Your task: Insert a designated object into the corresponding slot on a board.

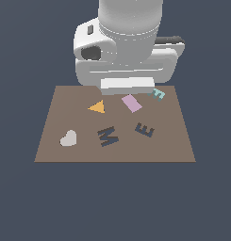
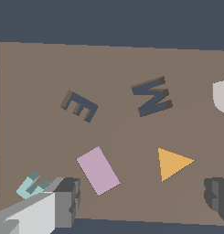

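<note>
The pale teal E block lies on the brown board near its far edge, toward the exterior view's right. In the wrist view the E block sits just outside one grey finger, not between the two. My gripper is open wide and empty, hovering above the board over the pink rectangle and orange triangle. The other finger shows at the frame edge. The navy E-shaped recess is tilted and nearer the front; it also shows in the wrist view.
A pink rectangle, an orange triangle and a pale heart lie on the board. A dark M-shaped recess sits beside the E recess. The arm's white body hides the board's far edge.
</note>
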You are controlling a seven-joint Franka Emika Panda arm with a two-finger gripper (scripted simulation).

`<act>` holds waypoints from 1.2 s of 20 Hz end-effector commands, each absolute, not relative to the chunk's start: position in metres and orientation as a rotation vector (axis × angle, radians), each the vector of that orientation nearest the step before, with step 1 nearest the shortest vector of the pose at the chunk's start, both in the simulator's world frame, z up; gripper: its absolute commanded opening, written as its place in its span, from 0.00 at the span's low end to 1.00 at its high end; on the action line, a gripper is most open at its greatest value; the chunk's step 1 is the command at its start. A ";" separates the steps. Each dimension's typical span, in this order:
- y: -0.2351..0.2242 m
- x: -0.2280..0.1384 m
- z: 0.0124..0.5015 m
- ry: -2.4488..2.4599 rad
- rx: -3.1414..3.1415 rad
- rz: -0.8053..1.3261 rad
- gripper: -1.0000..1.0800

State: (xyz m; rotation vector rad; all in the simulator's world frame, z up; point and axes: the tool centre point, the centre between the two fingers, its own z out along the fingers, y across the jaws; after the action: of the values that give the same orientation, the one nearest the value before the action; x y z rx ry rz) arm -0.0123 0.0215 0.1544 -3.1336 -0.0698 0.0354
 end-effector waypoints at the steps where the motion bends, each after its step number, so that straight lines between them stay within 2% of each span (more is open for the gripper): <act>1: 0.021 -0.012 0.154 -0.070 -3.134 0.035 0.96; 11: 0.042 -0.015 0.142 -0.244 -3.125 0.031 0.96; 18: 0.080 -0.028 0.117 -0.581 -3.081 0.022 0.96; 24: 0.120 -0.053 0.088 -0.967 -2.984 0.012 0.96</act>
State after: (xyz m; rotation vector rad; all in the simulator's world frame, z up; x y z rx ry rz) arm -0.0458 0.1110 0.0952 -3.0132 -0.8714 0.0152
